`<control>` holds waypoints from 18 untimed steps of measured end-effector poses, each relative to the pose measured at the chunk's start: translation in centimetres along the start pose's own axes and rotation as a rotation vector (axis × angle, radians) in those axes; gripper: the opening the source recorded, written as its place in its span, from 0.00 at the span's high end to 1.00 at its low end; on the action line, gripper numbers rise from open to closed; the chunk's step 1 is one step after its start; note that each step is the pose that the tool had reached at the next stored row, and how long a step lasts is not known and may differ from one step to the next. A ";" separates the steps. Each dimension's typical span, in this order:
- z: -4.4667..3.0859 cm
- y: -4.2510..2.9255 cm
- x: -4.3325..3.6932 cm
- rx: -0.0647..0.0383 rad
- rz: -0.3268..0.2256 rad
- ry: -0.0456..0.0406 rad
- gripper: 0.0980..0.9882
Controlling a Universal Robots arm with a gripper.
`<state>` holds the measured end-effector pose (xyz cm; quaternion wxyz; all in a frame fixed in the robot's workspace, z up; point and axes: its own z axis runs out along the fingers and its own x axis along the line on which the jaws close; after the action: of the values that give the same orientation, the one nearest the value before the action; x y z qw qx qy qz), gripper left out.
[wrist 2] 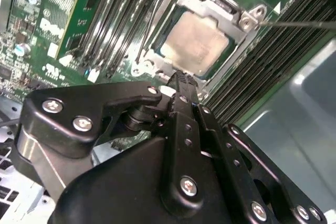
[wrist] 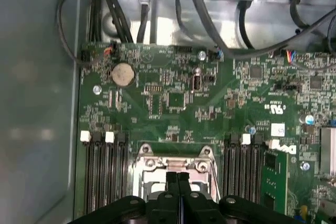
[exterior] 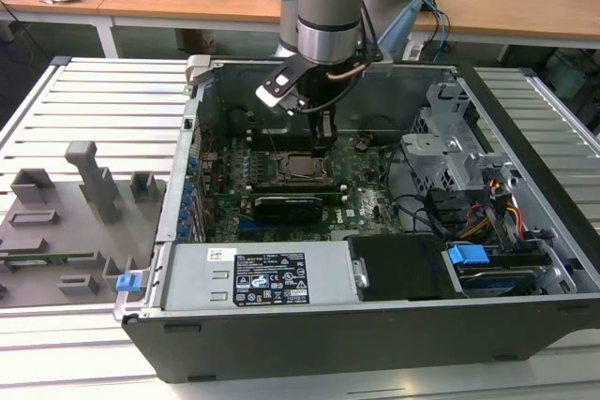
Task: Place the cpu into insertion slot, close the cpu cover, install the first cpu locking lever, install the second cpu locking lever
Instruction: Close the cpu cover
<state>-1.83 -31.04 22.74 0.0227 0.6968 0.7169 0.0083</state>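
1. Silvery-tan metal marks the cpu [wrist 2: 197, 43], which we see lying flat inside the insertion slot [exterior: 302, 168] on the green motherboard [wrist: 173, 103].
2. We read the cpu cover [wrist 2: 212, 4] as lowered. Its metal frame surrounds the chip, and the chip's top shows through the central cut-out.
3. The gripper [wrist: 178, 178] hangs over the right edge of the socket in the exterior view, with its two fingers pressed together and nothing between them. In the second wrist view its tip sits just beside the cover's rim; we cannot tell whether it touches.
4. Two thin lever rods show in the second wrist view. One [wrist 2: 147, 30] runs alongside the memory slots, and the other [wrist 2: 299, 23] reaches away from a corner of the frame. Neither looks latched to us, though their hooks are hard to make out.
5. We judge that the seating step is complete and the work stands between closing the cover and securing the first lever.
6. In our judgement, the next move calls for pressure on the frame or a rod only, never on the chip's top, and for a steady sideways sweep to catch a rod.
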 end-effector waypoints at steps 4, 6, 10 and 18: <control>0.35 -0.74 0.03 0.000 0.000 0.0002 0.99; 0.44 -0.80 0.03 0.000 0.000 0.0000 0.99; 0.51 -0.99 0.04 0.000 0.000 0.0003 0.99; 1.28 -2.36 0.07 0.000 -0.002 0.0003 0.99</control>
<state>-4.14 -31.06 21.36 0.0226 0.6960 0.7177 0.0084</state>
